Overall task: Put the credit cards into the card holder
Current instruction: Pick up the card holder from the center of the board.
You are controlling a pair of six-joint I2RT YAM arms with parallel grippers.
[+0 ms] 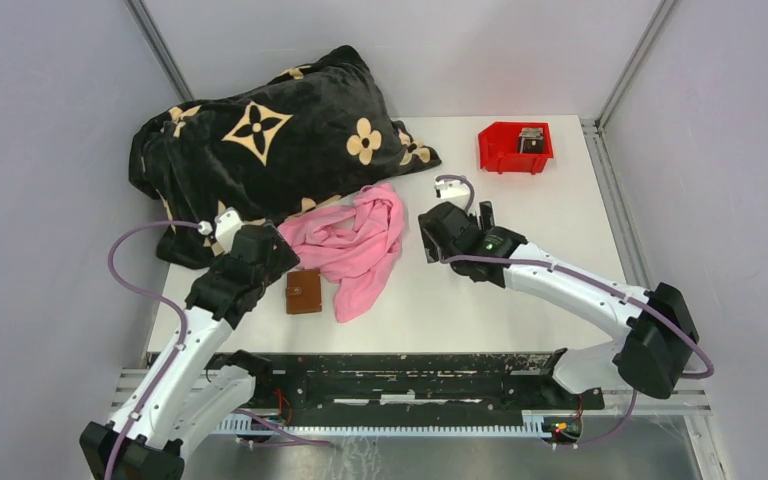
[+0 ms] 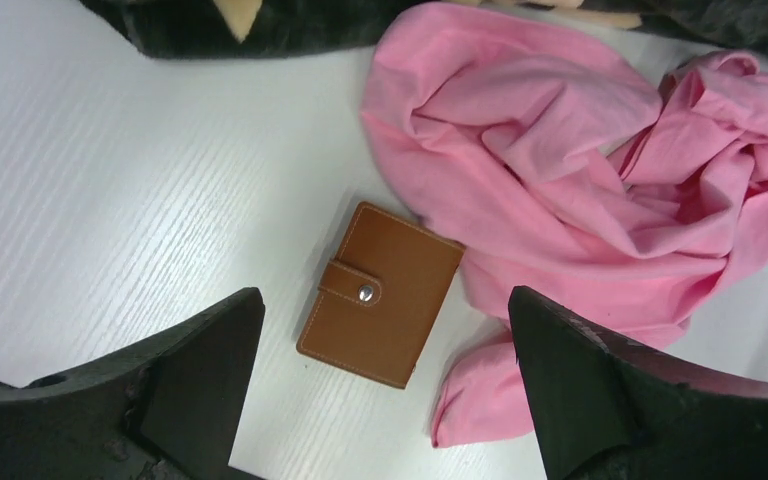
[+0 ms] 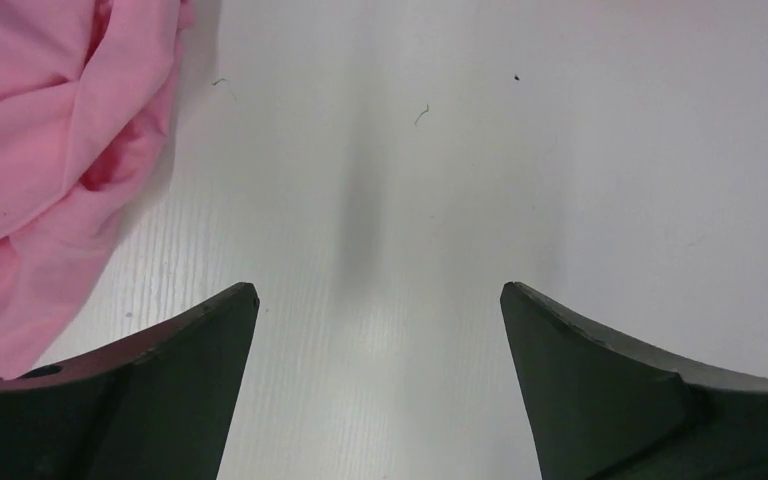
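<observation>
The card holder (image 1: 303, 291) is a small brown leather wallet, closed with its snap tab, lying flat on the white table beside the pink cloth. It also shows in the left wrist view (image 2: 380, 294). My left gripper (image 2: 385, 300) is open and empty, hovering above the holder with a finger on either side of it. The credit cards (image 1: 530, 140) lie as a grey and dark stack inside the red bin at the back right. My right gripper (image 3: 380, 292) is open and empty over bare table, right of the pink cloth.
A pink cloth (image 1: 356, 243) lies crumpled mid-table, touching the holder's right edge (image 2: 580, 190). A black blanket with tan flowers (image 1: 270, 140) fills the back left. The red bin (image 1: 505, 152) stands at the back right. The pink cloth edge (image 3: 40, 190) shows at the right wrist view's left.
</observation>
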